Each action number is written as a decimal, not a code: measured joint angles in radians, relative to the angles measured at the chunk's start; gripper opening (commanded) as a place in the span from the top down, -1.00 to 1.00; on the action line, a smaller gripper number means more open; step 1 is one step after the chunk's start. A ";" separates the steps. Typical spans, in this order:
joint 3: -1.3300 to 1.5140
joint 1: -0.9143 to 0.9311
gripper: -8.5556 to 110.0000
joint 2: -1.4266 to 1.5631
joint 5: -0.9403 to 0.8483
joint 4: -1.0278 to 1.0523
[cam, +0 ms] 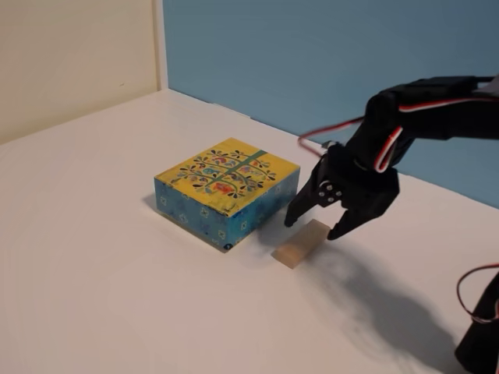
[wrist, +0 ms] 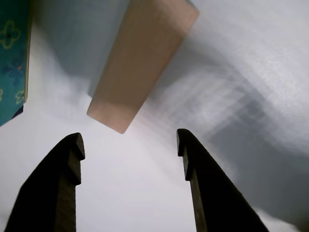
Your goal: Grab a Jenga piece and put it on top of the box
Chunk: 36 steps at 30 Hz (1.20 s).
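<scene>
Now, with the task barely begun, my gripper [cam: 315,228] hangs spread wide and empty just over the far end of the Jenga piece [cam: 299,244], which lies flat on the white counter [cam: 93,265], just beside the box [cam: 226,189] but not touching it. Seen from the wrist, both fingers [wrist: 63,174] frame bare counter short of the block's near corner, the block [wrist: 140,63] itself running up and away between them, the box's blue side [wrist: 12,58] at the left edge. Nothing is grasped or lifted yet, and the yellow top is bare. By my reckoning, the close, the lift, the carry and the placing all remain.
</scene>
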 measured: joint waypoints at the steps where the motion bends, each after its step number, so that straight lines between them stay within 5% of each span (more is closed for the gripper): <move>1: 0.005 0.002 0.48 -0.002 -0.003 -0.005; 36: 0.034 -0.086 0.35 -0.064 0.020 -0.077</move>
